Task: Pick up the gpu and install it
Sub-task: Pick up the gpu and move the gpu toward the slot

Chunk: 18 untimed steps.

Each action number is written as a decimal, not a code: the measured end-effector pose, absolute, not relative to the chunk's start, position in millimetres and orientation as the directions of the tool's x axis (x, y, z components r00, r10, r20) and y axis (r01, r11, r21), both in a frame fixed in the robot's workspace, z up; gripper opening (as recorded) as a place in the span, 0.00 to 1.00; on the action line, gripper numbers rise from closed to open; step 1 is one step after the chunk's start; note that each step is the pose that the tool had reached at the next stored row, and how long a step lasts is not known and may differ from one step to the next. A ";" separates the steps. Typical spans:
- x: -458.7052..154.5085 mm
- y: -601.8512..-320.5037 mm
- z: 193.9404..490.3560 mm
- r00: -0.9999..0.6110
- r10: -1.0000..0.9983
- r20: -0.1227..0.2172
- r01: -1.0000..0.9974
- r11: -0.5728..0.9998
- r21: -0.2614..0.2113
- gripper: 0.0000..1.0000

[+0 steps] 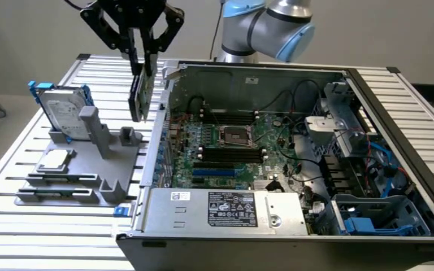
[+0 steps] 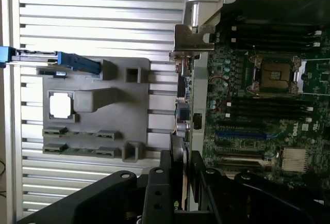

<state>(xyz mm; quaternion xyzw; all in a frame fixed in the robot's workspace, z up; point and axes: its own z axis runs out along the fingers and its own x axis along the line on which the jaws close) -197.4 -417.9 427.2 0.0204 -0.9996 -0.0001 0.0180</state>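
The gpu (image 1: 140, 97) hangs upright and edge-on in the air, a thin dark card with its silver bracket end showing in the wrist view (image 2: 194, 34). My black gripper (image 1: 144, 66) is shut on its upper edge, and the fingers (image 2: 166, 175) clamp both faces of the card (image 2: 182, 111). It floats above the gap between the grey holder (image 1: 74, 169) and the near wall of the open computer case (image 1: 398, 113), just outside that wall. The motherboard (image 1: 225, 141), with its blue slot (image 1: 215, 169), lies exposed in the case.
A silver hard drive with blue rails (image 1: 63, 110) stands in the grey holder (image 2: 103, 123), and a small square CPU chip (image 1: 57, 160) lies on it. The power supply (image 1: 225, 210) fills the case's front. Cables and a blue drive cage (image 1: 372, 223) crowd the exterior view's right.
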 end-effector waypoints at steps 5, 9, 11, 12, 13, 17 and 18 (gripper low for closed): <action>-174.4 -417.0 427.4 -0.998 -0.041 0.037 -0.041 0.999 0.001 0.26; -156.1 -416.2 427.5 -0.998 -0.041 0.037 -0.041 0.999 0.001 0.26; -147.1 -415.7 427.4 -0.998 -0.041 0.037 -0.041 0.999 0.001 0.26; -142.5 -415.4 427.5 -0.998 -0.041 0.037 -0.041 0.999 0.001 0.26; -137.9 -415.1 427.5 -0.998 -0.041 0.037 -0.041 0.999 0.001 0.26; -119.9 -413.7 427.5 -0.998 -0.041 0.037 -0.041 0.999 0.001 0.26; -115.4 -413.4 427.4 -0.998 -0.041 0.037 -0.041 0.999 0.001 0.26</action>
